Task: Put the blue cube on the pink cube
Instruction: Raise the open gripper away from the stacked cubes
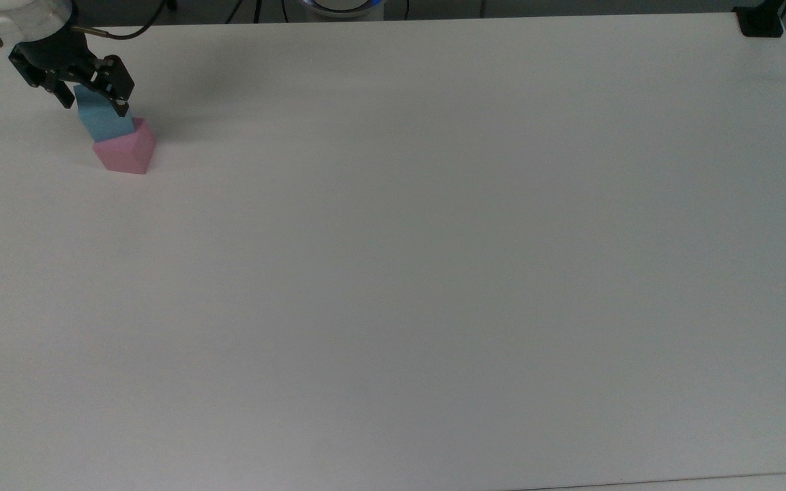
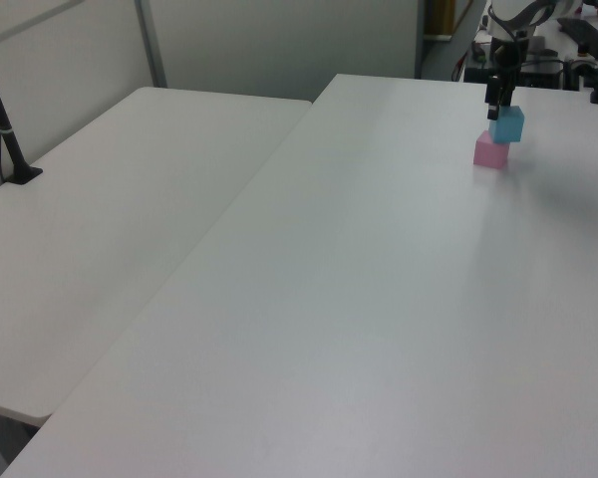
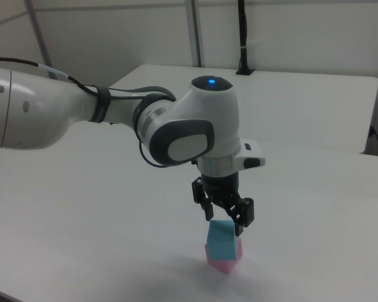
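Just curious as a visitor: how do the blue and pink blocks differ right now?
The blue cube is sky blue and sits on top; the pink cube is pale pink and rests on the table. The gripper hangs at the blue cube, not the pink cube. Both look matte, plain and similar in size.

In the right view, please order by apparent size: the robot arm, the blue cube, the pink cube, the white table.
1. White table
2. Robot arm
3. Blue cube and pink cube: unsure, since the blue cube hides most of the pink one.
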